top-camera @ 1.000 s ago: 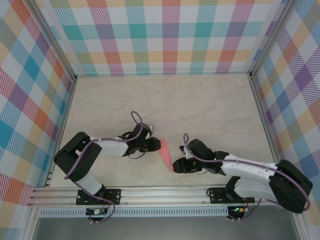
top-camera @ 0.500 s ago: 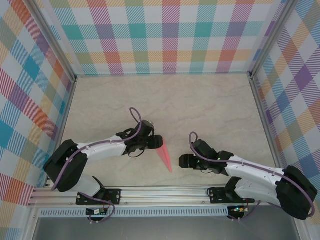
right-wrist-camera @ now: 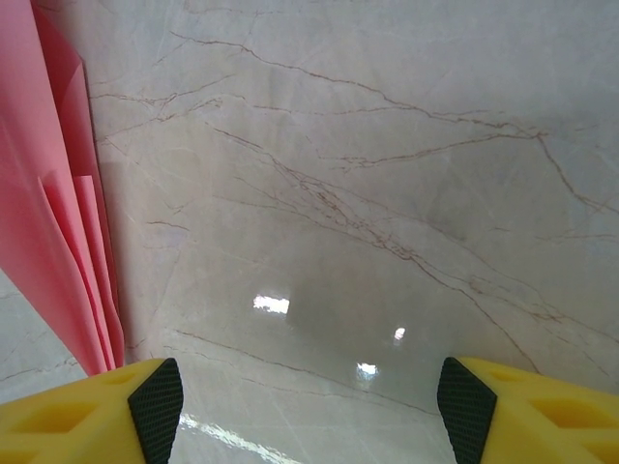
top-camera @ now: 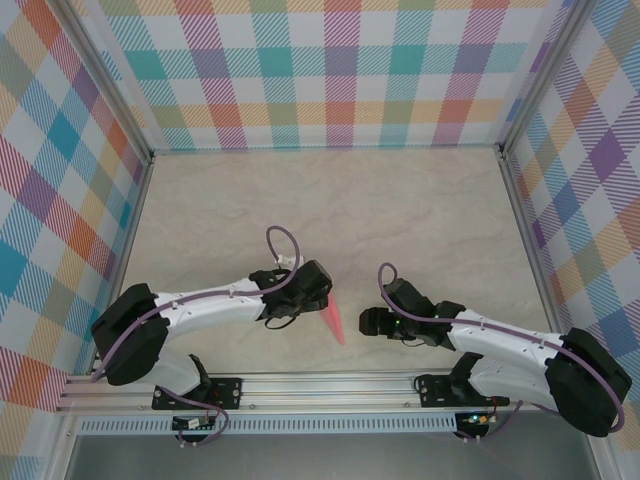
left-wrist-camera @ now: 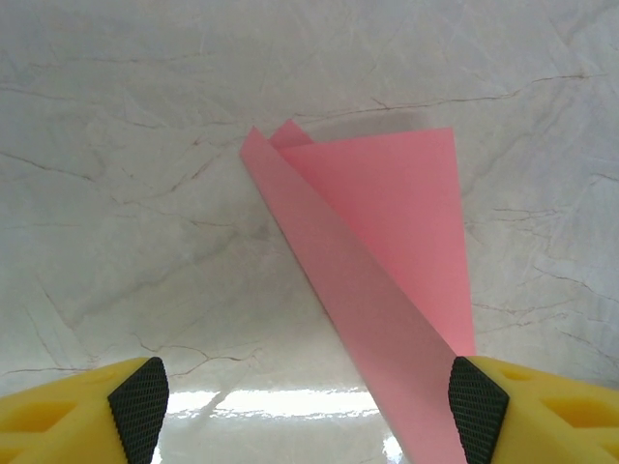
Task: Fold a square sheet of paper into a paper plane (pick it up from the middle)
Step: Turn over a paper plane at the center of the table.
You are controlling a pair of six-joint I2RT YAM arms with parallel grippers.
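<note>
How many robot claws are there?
2. The left gripper hovers open over the paper plane; the right gripper sits open just right of its pointed tip, not touching it.

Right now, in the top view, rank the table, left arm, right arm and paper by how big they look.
1. Table, largest.
2. Left arm and right arm: about alike, so not ranked.
3. Paper, smallest by far.
</note>
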